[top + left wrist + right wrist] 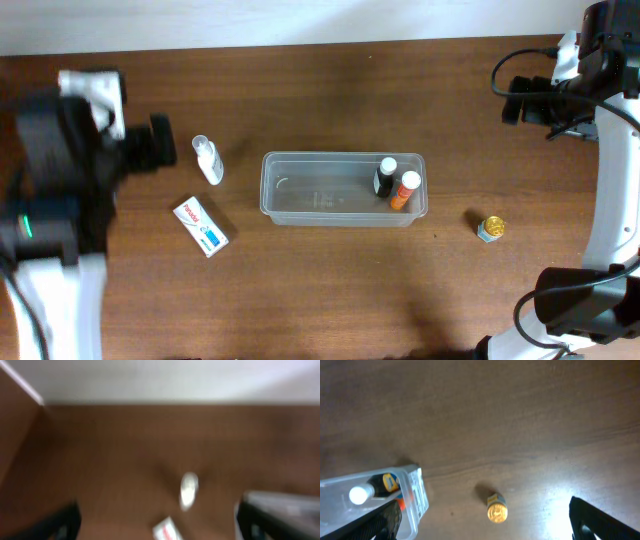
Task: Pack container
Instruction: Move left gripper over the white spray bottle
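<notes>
The clear plastic container (343,187) sits mid-table and holds a dark bottle (385,176) and an orange bottle with a white cap (404,190) at its right end. A small white bottle (208,159) and a white box (201,226) lie to its left; both show blurred in the left wrist view, the bottle (188,490) above the box (167,531). A gold-capped jar (490,228) stands to the container's right, also in the right wrist view (496,508). My left gripper (155,145) is open, left of the white bottle. My right gripper (515,100) is open, high at the far right.
The container's corner (412,495) shows at the lower left of the right wrist view. A white wall edge runs along the table's far side (300,20). Both arms show at the table's left and right sides.
</notes>
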You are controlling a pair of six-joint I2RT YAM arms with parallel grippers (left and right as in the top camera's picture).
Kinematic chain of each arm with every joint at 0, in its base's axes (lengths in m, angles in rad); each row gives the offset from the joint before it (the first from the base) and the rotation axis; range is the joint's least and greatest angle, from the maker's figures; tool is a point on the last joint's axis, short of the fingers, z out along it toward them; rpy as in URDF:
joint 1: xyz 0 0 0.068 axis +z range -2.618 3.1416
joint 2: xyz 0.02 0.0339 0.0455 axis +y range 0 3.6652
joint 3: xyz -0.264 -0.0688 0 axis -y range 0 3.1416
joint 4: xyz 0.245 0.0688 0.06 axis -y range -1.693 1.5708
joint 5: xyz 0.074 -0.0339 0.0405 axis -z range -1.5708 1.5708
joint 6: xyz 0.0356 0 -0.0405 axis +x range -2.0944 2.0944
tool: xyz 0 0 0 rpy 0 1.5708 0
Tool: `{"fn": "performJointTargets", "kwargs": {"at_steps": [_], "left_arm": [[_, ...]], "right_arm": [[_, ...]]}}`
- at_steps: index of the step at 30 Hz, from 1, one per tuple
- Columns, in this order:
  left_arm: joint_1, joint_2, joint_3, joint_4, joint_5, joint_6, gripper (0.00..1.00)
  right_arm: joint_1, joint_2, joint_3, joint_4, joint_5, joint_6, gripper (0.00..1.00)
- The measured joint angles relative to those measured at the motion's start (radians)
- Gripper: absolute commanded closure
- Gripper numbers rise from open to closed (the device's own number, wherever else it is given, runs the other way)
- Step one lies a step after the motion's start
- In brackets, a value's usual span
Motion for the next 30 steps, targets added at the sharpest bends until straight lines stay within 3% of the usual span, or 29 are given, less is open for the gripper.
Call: {"fn": "performJointTargets", "kwargs": {"at_steps": [4,8,16,22,30], "left_arm": [[0.0,0.261,0.346,-0.202,-0.004,0.017,0.01],[0.0,0.409,0.499,-0.226,-0.011,0.024,0.01],[0.0,0.499,0.51,-0.249,-0.011,0.027,0.03],[-0.005,0.571,0.511,-0.289,0.003,0.023,0.23],[-0.087,0.743,0.512,-0.292,0.011,0.026,0.23]], "right_arm": [[0.0,0.0,0.001,0.0,0.0,0.0,0.02],[0.0,0.0,0.001,0.001,0.0,0.0,0.02],[0.0,0.0,0.001,0.001,0.0,0.0,0.02],[0.0,0.0,0.001,0.001,0.0,0.0,0.02],[0.0,0.0,0.001,0.001,0.0,0.0,0.02]]}}
